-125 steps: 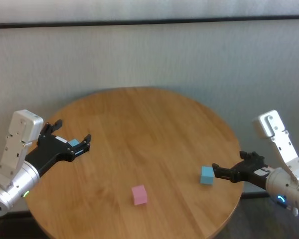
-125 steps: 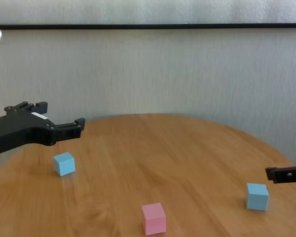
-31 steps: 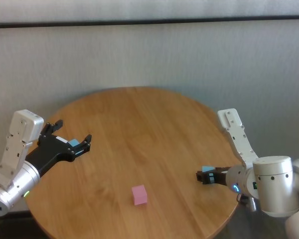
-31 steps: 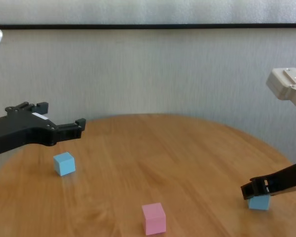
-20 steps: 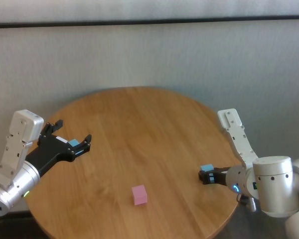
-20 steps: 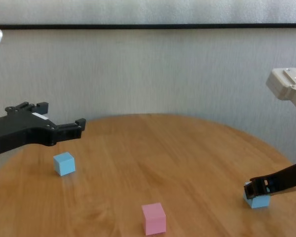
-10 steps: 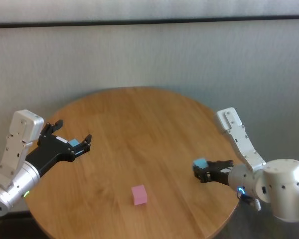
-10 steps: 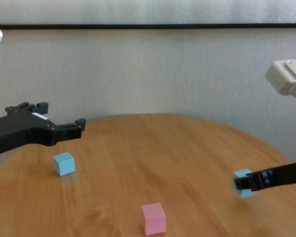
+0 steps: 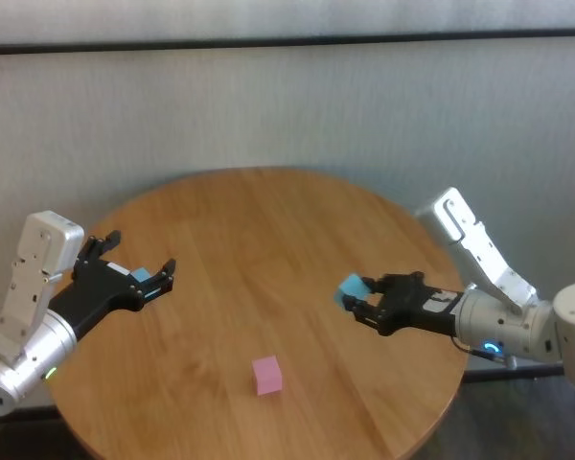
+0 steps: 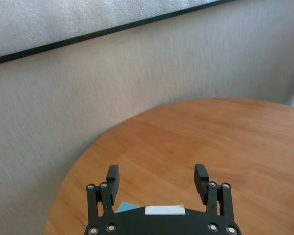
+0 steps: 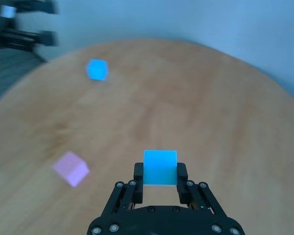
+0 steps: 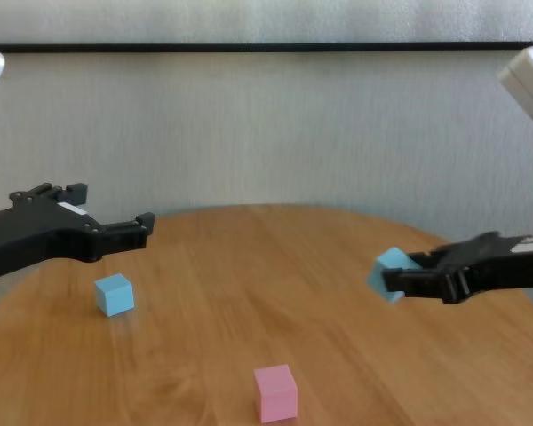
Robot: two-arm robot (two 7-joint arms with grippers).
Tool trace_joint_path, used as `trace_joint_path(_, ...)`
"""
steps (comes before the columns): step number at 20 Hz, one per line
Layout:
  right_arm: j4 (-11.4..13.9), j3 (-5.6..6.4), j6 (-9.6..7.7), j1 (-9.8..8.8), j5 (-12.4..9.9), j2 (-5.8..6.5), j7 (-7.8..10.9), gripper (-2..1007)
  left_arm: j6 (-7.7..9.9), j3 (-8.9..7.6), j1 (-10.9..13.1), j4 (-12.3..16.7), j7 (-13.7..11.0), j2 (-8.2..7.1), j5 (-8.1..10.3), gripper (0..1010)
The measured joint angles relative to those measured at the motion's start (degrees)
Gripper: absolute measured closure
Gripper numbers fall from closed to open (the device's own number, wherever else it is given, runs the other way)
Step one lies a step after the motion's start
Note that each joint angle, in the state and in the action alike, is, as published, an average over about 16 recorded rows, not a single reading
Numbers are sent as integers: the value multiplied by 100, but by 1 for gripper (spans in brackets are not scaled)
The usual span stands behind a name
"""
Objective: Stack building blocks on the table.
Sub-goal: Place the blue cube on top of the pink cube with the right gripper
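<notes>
Blocks lay apart: we pinched one blue block (image 9: 351, 288) in our right gripper (image 9: 361, 303), raised clear of the table (image 9: 268, 220), presumably to stack on the pink block (image 9: 266, 375). Our left gripper (image 9: 134, 266) hung spread above the other blue block (image 12: 114, 294).

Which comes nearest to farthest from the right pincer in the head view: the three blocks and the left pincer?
1. Held light blue block, clamped in the right pincer above the table.
2. Pink block, on the table's near middle.
3. Other light blue block and left pincer, far left; too close to call.
</notes>
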State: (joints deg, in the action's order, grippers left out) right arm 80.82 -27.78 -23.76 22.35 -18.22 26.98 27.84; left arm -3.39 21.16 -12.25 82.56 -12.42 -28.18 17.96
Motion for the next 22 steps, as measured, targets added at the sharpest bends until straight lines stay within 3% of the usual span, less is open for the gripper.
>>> trace_joint_path(4,-206,-235,434,242,-41,126,678,635,0,0,0,0,0,0,0,10)
trace_joint_path(9,-381,-566,834,492,-39,213,1304,635,0,0,0,0,0,0,0,10)
trace_joint_path(17,-548,-1097,1455,823,199,329,1953,635,0,0,1,0,0,0,0,10)
trace_joint_path(22,-681,-1399,1742,1059,407,345,2212,635,0,0,1,0,0,0,0,10)
